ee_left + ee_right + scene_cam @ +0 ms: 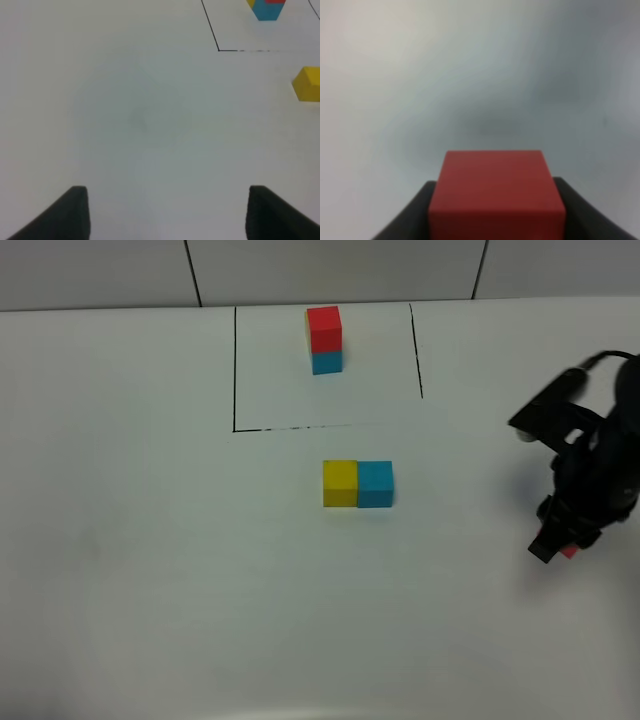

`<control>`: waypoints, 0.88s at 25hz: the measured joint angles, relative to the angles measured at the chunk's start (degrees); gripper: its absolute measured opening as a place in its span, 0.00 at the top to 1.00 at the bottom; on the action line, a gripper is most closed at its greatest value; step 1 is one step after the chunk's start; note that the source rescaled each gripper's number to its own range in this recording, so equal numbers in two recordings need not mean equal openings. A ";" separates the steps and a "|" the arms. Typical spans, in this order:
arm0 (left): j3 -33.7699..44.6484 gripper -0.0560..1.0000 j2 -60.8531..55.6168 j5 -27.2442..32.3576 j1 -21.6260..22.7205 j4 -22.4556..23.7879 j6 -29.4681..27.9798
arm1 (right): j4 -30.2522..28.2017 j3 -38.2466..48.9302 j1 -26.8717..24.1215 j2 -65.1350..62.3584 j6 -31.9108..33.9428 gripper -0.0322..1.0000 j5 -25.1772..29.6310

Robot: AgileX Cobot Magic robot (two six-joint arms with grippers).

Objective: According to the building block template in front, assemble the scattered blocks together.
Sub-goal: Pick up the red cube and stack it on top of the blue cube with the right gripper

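Overhead view: I am looking down on the white table [150, 560]. The building block template [324, 340] is standing upright at the far side, inside a black outline [235, 370] drawn on the surface. Its red cube is sitting on its cyan-blue one, and a thin yellow sliver is showing along its left edge.

In front of that outline, near the middle of the table, the yellow cube [340, 484] and the cyan-blue cube [375, 484] are lying side by side and touching. The yellow one is on the left of this view.

At the right edge, well apart from that pair, the right gripper [560, 540] is pointing down with a speck of red showing at its tip.

Right wrist view: the claw is pinching the red cube [497, 195], with a dark finger [405, 220] pressing against each side. I cannot tell whether the cube is resting on the table or lifted off it.

Left wrist view: the left gripper [167, 212] is hanging over bare table with its fingers spread and nothing between them. The yellow cube and the template are showing at the frame's edge, well apart from the fingers.
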 joint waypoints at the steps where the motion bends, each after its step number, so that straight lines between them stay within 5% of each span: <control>1: 0.00 0.56 0.00 0.00 0.00 0.00 0.00 | -1.11 -2.44 2.76 0.05 -2.39 0.96 2.11; 9: 0.00 0.56 0.00 0.00 0.00 0.00 0.00 | -8.83 -20.37 17.35 7.85 -17.62 0.96 12.06; 22: 0.00 0.56 0.00 0.00 0.00 0.00 0.00 | -1.17 -39.35 19.10 22.75 -28.28 0.96 17.18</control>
